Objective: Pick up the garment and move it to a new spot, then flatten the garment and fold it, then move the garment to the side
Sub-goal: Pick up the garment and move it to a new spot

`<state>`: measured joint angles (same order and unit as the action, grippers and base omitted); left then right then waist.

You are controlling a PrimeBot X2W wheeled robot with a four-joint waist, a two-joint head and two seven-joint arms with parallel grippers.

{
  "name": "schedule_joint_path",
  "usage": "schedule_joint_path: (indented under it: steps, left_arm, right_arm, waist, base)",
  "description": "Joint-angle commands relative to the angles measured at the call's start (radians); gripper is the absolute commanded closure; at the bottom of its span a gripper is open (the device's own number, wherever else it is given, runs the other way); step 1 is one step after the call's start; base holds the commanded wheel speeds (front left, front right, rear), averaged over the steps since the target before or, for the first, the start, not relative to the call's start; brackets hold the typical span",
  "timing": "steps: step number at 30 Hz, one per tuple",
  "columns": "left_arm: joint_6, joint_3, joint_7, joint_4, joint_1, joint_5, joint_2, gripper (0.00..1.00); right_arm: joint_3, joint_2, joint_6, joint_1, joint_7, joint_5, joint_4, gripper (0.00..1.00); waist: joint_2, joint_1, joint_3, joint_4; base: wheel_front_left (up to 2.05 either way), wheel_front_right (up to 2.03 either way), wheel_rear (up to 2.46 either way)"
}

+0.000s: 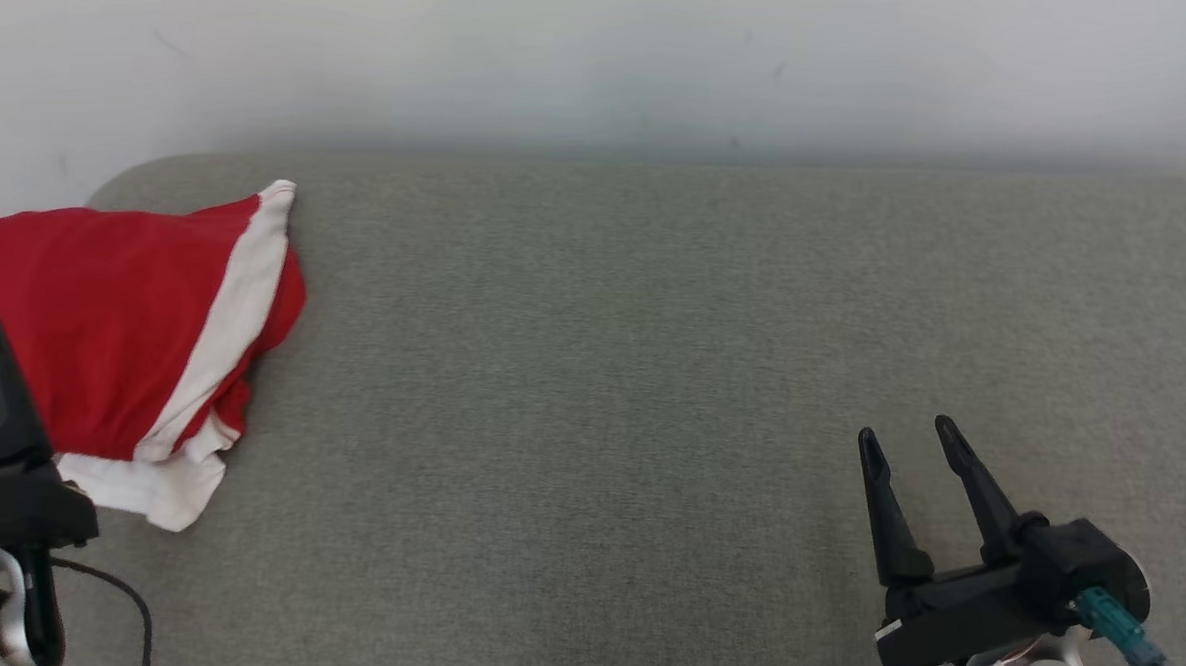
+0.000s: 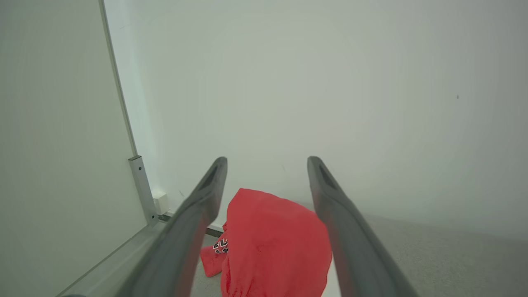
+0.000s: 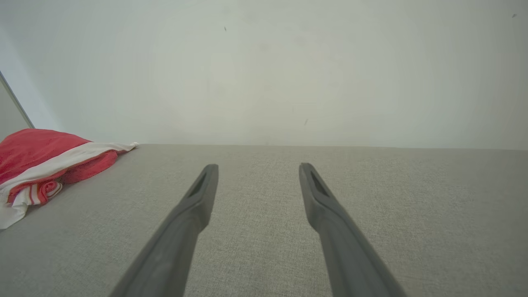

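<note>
The garment (image 1: 133, 333), soft red cloth with a broad white band and a white hem, is lying in a rumpled heap at the upper left of the head view. It is sitting on the rounded corner of the surface (image 1: 596, 393), which is wearing a grey, finely woven cover. A smooth pale wall (image 1: 581, 53) is rising behind it. The left end effector (image 2: 267, 161) is pointing over the heap, its two long dark fingers spread wide and gripping nothing. In the head view one finger is overlapping the red cloth at the left edge, perhaps touching it. The right end effector (image 1: 905, 427) is showing at the lower right over the grey weave, fingers parted wide and empty, well apart from the garment.
</note>
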<state>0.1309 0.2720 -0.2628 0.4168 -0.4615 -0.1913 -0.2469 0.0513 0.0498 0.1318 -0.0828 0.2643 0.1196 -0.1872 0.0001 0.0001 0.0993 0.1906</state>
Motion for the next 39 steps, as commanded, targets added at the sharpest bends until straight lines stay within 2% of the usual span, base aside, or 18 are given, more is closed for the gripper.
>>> schedule_joint_path:
  steps: [1, 4, 6, 8, 16, 19, 25, 30, 31, 32, 37, 39]
  left_arm:
    - [-0.002, -0.018, -0.003, 0.052, -0.046, -0.011, -0.043, 0.0]
    - [-0.002, -0.01, -0.003, 0.114, -0.098, -0.039, -0.091, 0.0]
    - [-0.001, -0.003, -0.003, 0.15, -0.113, -0.05, -0.098, 0.0]
    - [-0.002, 0.004, 0.0, 0.197, -0.143, -0.065, -0.138, 0.0]
    - [-0.002, -0.024, 0.138, 0.403, -0.184, -0.091, -0.232, 0.0]
    - [-0.002, -0.031, 0.156, 0.434, -0.189, -0.102, -0.238, 0.0]
    - [-0.002, -0.059, 0.286, 0.538, -0.184, -0.117, -0.255, 0.0]
    - [-0.011, -0.083, 0.308, 0.576, -0.185, -0.102, -0.26, 0.0]
    - [-0.013, -0.087, 0.302, 0.578, -0.186, -0.099, -0.261, 0.68]
    - [-0.018, -0.089, 0.293, 0.576, -0.188, -0.095, -0.264, 1.0]
    - [-0.025, -0.102, 0.267, 0.585, -0.191, -0.089, -0.263, 1.0]
    - [-0.026, -0.104, 0.224, 0.566, -0.201, -0.086, -0.267, 1.0]
  right_arm:
    - [-0.01, 0.002, -0.002, -0.024, 0.001, 0.009, 0.011, 0.0]
    - [-0.028, 0.001, -0.002, -0.043, 0.001, 0.022, 0.023, 0.0]
    - [-0.04, 0.001, -0.002, -0.051, 0.001, 0.03, 0.029, 0.0]
    - [-0.046, 0.001, -0.002, -0.061, 0.001, 0.036, 0.033, 0.0]
    - [-0.063, 0.0, -0.002, -0.063, 0.001, 0.056, 0.04, 0.0]
    - [-0.067, 0.001, -0.002, -0.062, 0.001, 0.059, 0.036, 0.0]
    - [-0.061, 0.001, -0.002, -0.06, 0.001, 0.064, 0.037, 0.0]
    - [-0.066, 0.0, -0.002, -0.061, 0.001, 0.058, 0.038, 0.0]
    - [-0.069, 0.001, -0.002, -0.06, 0.001, 0.058, 0.038, 0.0]
    - [-0.071, 0.001, -0.002, -0.058, 0.001, 0.058, 0.039, 0.0]
    - [-0.076, 0.001, -0.002, -0.052, 0.001, 0.057, 0.036, 0.0]
    - [-0.081, 0.001, -0.002, -0.047, 0.001, 0.055, 0.036, 0.0]
  waist:
    - [-0.0001, -0.0001, 0.104, -0.147]
    - [-0.0001, -0.0001, 0.141, -0.196]
    - [-0.0001, -0.0001, 0.16, -0.225]
    - [-0.0001, -0.0001, 0.181, -0.25]
    - [-0.0001, -0.0001, 0.202, -0.296]
    - [-0.0001, -0.0001, 0.196, -0.297]
    - [-0.0001, -0.0001, 0.179, -0.294]
    - [-0.0001, -0.0001, 0.175, -0.286]
    - [-0.0001, -0.0001, 0.175, -0.285]
    - [-0.0001, -0.0001, 0.174, -0.283]
    - [-0.0001, -0.0001, 0.167, -0.269]
    - [-0.0001, -0.0001, 0.162, -0.261]
  base:
    - [0.0, 0.0, 0.0]
    - [0.0, 0.0, 0.0]
    - [0.0, 0.0, 0.0]
    - [0.0, 0.0, 0.0]
    - [0.0, 0.0, 0.0]
    - [0.0, 0.0, 0.0]
    - [0.0, 0.0, 0.0]
    - [0.0, 0.0, 0.0]
    - [0.0, 0.0, 0.0]
    - [0.0, 0.0, 0.0]
    - [0.0, 0.0, 0.0]
    - [0.0, 0.0, 0.0]
